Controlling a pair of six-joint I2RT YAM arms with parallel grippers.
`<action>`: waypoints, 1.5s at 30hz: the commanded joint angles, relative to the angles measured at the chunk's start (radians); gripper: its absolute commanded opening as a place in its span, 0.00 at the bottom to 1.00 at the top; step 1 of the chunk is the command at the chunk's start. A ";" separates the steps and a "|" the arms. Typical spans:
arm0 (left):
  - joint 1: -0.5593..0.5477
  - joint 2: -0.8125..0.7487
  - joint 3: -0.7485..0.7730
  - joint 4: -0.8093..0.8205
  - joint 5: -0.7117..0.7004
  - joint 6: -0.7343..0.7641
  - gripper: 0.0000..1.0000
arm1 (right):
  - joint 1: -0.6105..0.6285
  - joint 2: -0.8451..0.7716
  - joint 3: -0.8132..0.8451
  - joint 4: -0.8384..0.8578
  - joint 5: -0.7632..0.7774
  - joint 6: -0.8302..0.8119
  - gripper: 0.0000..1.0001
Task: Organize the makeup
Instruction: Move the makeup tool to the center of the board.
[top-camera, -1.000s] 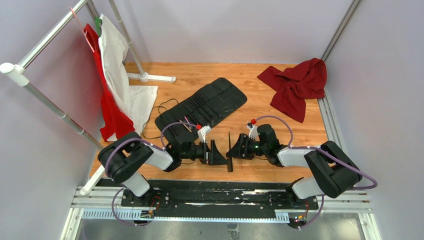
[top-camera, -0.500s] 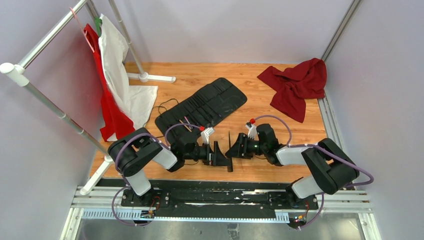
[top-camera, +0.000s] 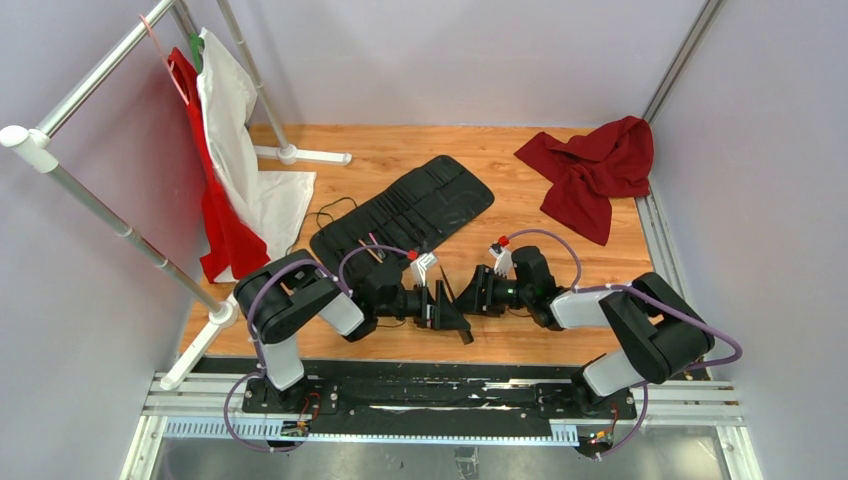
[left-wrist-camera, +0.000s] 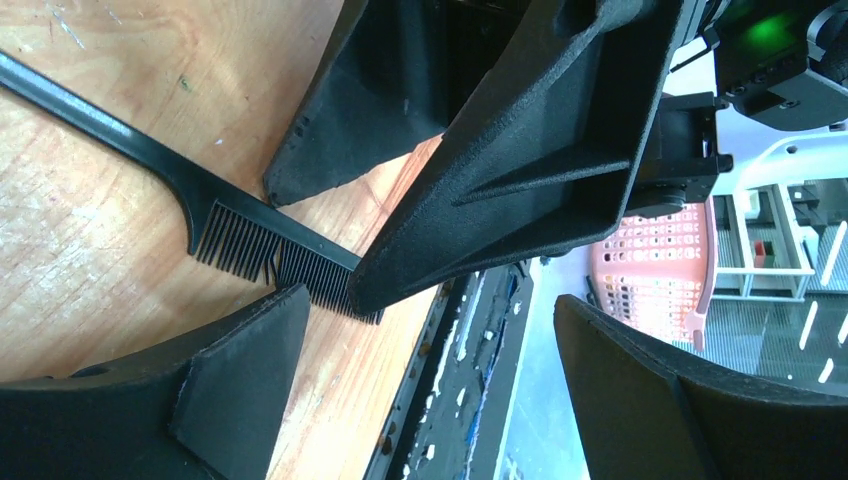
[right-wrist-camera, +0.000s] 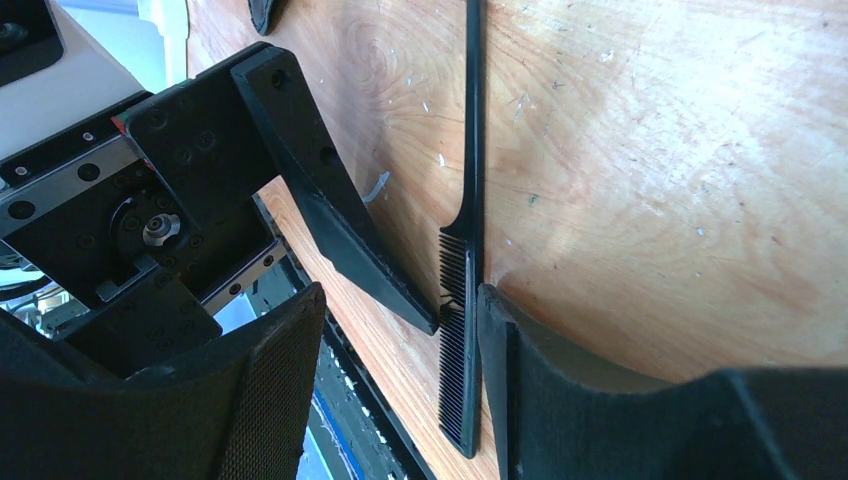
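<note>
A thin black comb (right-wrist-camera: 462, 300) lies flat on the wooden table (top-camera: 560, 270), teeth end nearest the front edge. My right gripper (right-wrist-camera: 400, 295) is open around it, with the comb's spine against the right-hand finger (right-wrist-camera: 530, 380). My left gripper (left-wrist-camera: 430, 310) faces it, also open and empty; one left finger tip touches the comb's teeth (left-wrist-camera: 270, 255). In the top view the left gripper (top-camera: 452, 315) and right gripper (top-camera: 468, 298) meet tip to tip and mostly hide the comb. Brushes with pink and tan handles (top-camera: 368, 247) sit at the near end of the black roll-up case (top-camera: 405, 210).
A crumpled red cloth (top-camera: 595, 170) lies at the back right. A clothes rack (top-camera: 100, 70) with white and red garments (top-camera: 225, 150) stands on the left. A black cable (top-camera: 330, 215) loops beside the case. The table's front edge and rail (top-camera: 420, 385) run just in front of the comb.
My left arm has swung right, bringing its gripper up against the comb and the right gripper. The right gripper has hardly moved and stays equally wide.
</note>
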 joint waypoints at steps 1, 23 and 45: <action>-0.011 0.034 0.011 0.004 -0.006 0.004 0.98 | -0.009 0.026 -0.003 -0.054 0.035 -0.013 0.58; -0.013 0.086 0.042 -0.001 -0.015 0.003 0.98 | 0.015 0.063 0.001 -0.006 0.017 0.010 0.58; -0.010 0.064 0.103 -0.137 -0.030 0.065 0.98 | -0.078 0.022 0.213 -0.271 0.063 -0.133 0.58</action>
